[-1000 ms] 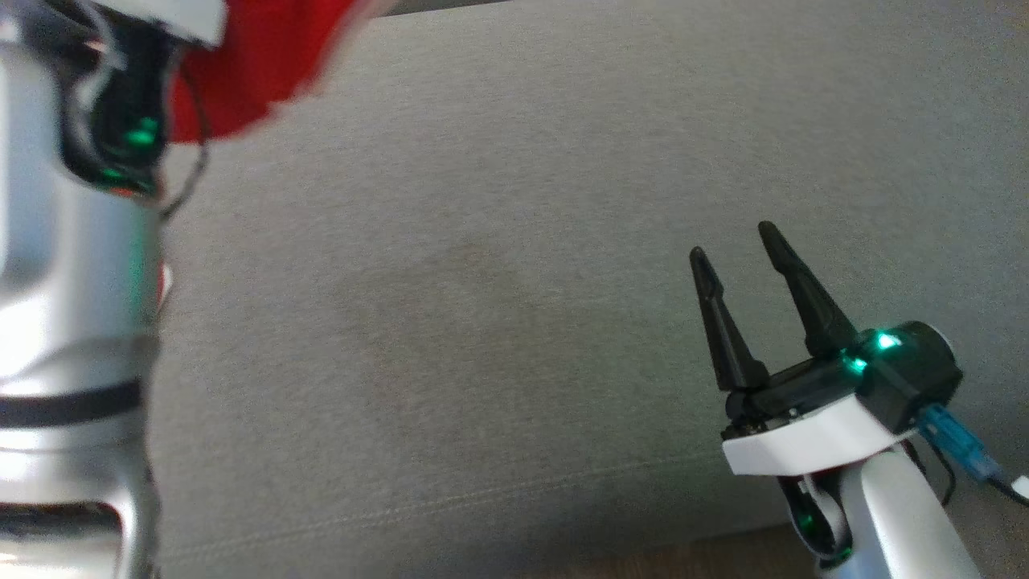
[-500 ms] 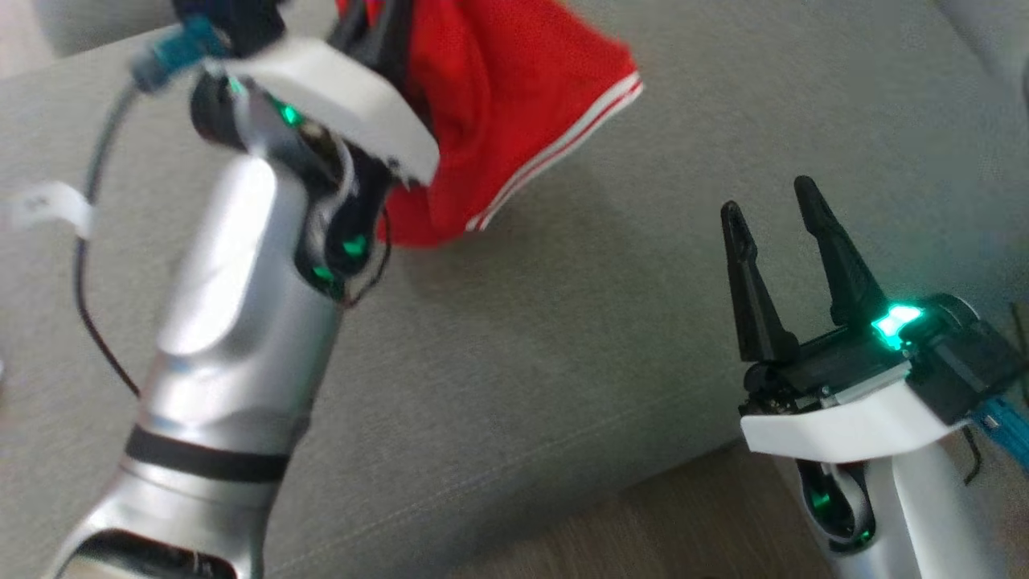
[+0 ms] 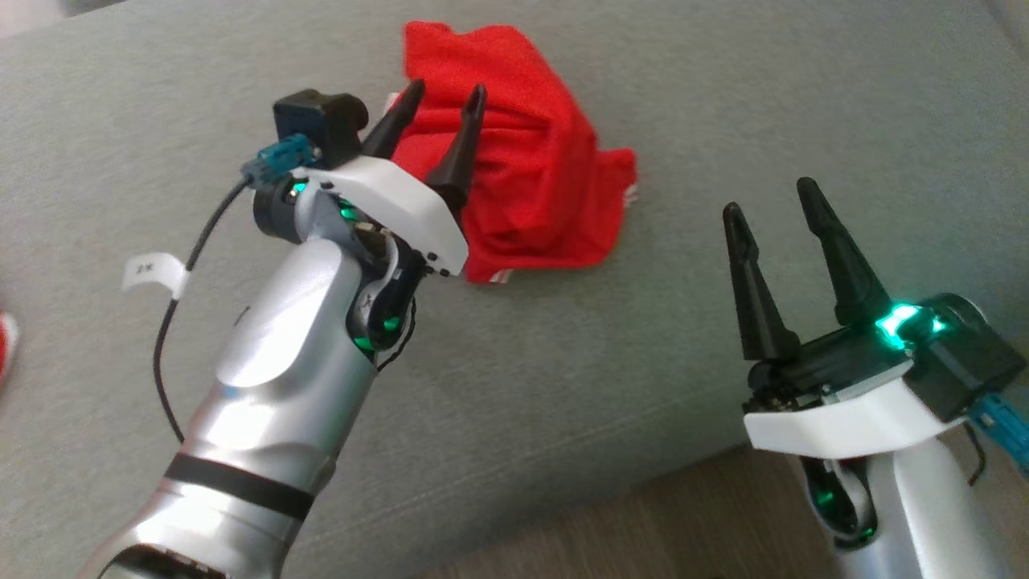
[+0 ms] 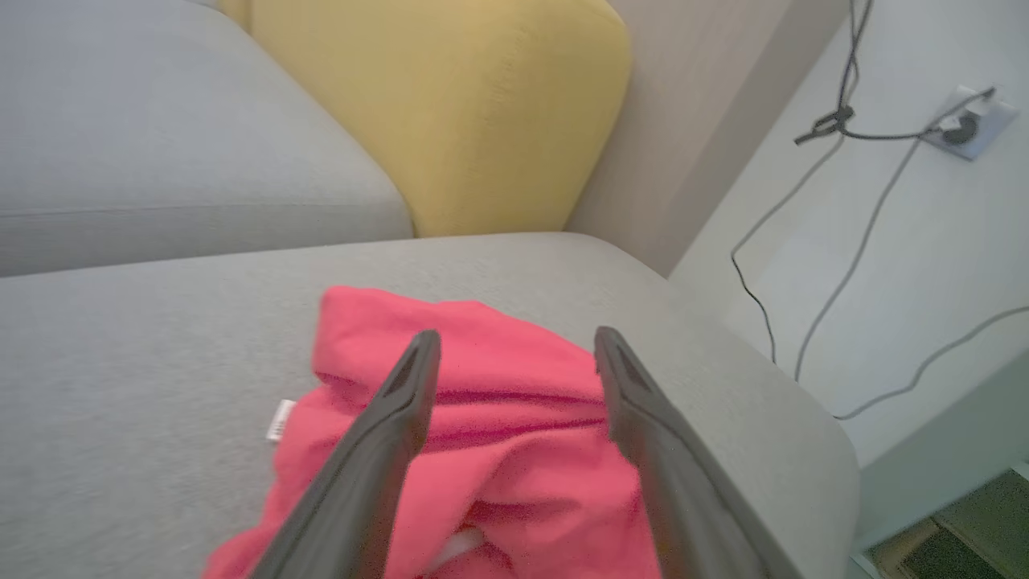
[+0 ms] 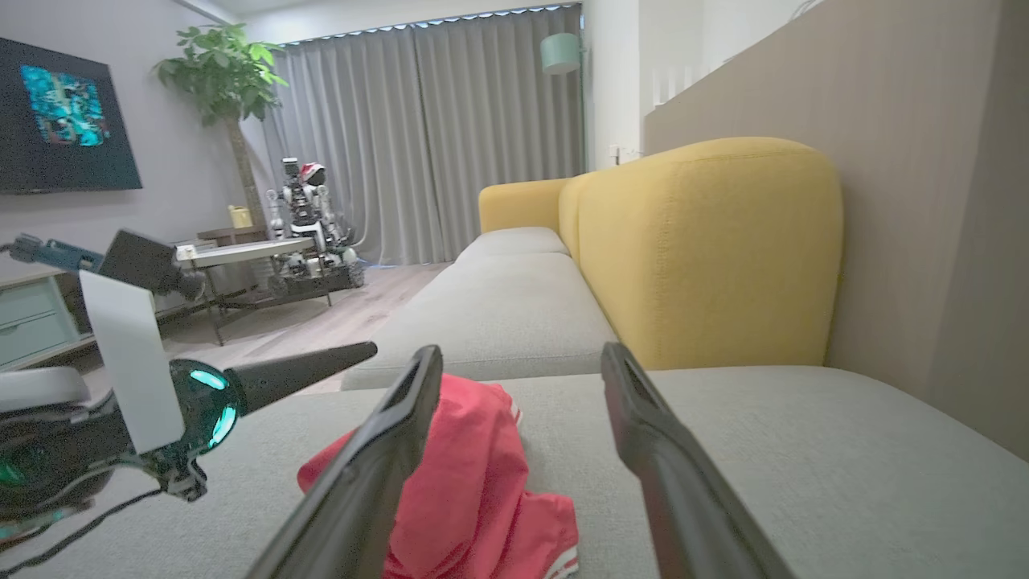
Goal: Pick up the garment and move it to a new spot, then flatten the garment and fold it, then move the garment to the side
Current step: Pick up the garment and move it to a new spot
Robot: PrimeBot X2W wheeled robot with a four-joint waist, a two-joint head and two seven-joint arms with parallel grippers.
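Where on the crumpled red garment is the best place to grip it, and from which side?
Probably best: grip the red garment at its white-striped hem corner, coming in low from the robot's right with the open right gripper. That corner juts out flat on the sofa seat, while the rest is a bunched mound without a clear edge.

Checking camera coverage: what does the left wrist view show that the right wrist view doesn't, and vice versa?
Left wrist view, not the right: a wall socket with knotted cables, and a white fabric label. Right wrist view, not the left: a wall screen, a leafy plant and grey curtains. Both: the red garment crumpled on the grey sofa seat, before a yellow back cushion.
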